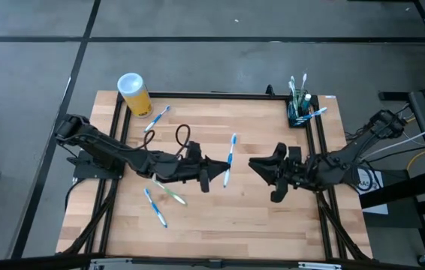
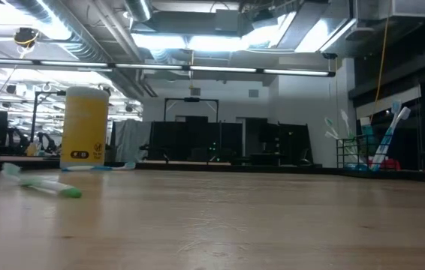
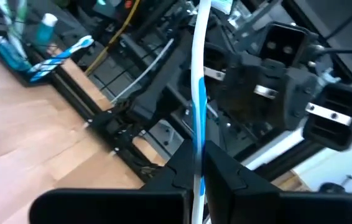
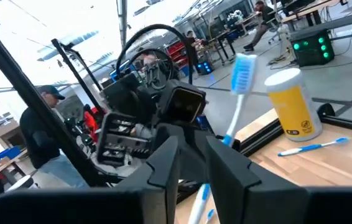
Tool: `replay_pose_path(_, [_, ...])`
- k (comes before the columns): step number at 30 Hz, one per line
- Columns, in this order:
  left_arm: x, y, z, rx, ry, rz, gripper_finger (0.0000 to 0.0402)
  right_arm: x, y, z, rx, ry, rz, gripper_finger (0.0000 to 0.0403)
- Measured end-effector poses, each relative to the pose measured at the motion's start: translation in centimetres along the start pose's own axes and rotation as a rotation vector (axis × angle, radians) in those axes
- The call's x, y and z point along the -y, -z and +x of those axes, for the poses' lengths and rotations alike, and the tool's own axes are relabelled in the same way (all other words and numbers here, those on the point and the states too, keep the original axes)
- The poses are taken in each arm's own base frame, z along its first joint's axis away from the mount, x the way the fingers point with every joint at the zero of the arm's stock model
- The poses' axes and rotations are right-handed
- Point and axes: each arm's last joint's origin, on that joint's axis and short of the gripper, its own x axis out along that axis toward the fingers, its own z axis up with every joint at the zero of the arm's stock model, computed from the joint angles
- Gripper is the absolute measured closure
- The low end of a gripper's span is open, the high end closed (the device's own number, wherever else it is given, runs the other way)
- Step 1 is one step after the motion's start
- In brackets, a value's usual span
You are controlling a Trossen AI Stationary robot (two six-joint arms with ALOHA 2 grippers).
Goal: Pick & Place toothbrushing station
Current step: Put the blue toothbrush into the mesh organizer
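Blue-and-white plastic is what we see gripped over the middle of the bench: a toothbrush held by the left pincer, whose fingers are closed narrow on its handle. In the left wrist view the handle rises straight up from between those fingers. The brush's long axis runs roughly from the near edge toward the far edge of the bench, head pointing to the far side.

The toothbrushing station, a small black box already holding several brushes, stands at the far right corner of the bench. From the held toothbrush it lies toward the right and far edges, well apart. We judge that the coming move turns on this: the brush has to travel across to that corner, and the right arm is the nearer one to it.

The right pincer faces the left one across the bench's middle, near the brush but not touching it; its fingers stand apart, holding nothing.

A yellow cup with a white lid stands at the far left corner, and more toothbrushes lie flat on the left half of the bench.
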Motion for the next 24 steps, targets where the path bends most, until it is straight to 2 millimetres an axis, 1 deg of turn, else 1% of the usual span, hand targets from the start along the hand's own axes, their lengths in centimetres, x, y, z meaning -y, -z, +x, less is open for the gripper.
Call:
replay_pose_path(3, [0.2, -0.1, 0.0, -0.013, 0.042, 0.0, 0.0393, 0.3, -0.1, 0.4, 0.001, -0.004, 0.001, 0.0322])
replay_pose_path(5, [0.3, -0.1, 0.0, -0.026, 0.061, -0.002, 0.0393, 0.4, -0.2, 0.6, 0.002, -0.008, 0.002, 0.0315])
replay_pose_path(12, [0.7, -0.3, 0.0, -0.029, 0.123, -0.006, 0.0393, 1.0, -0.6, 1.3, 0.017, 0.008, 0.013, 0.0251])
replay_pose_path(15, [0.9, -0.5, 0.0, -0.022, 0.151, -0.007, 0.0393, 1.2, -0.6, 1.7, 0.015, 0.002, 0.015, 0.0233])
replay_pose_path(19, [1.1, -0.8, 0.0, -0.02, 0.196, -0.016, 0.0393, 1.6, -0.2, 2.6, 0.007, -0.011, 0.017, 0.0228])
replay_pose_path(24, [1.0, -0.6, 0.2, -0.023, 0.192, -0.014, 0.0393, 1.7, 0.1, 3.8, 0.022, -0.047, 0.036, 0.0237])
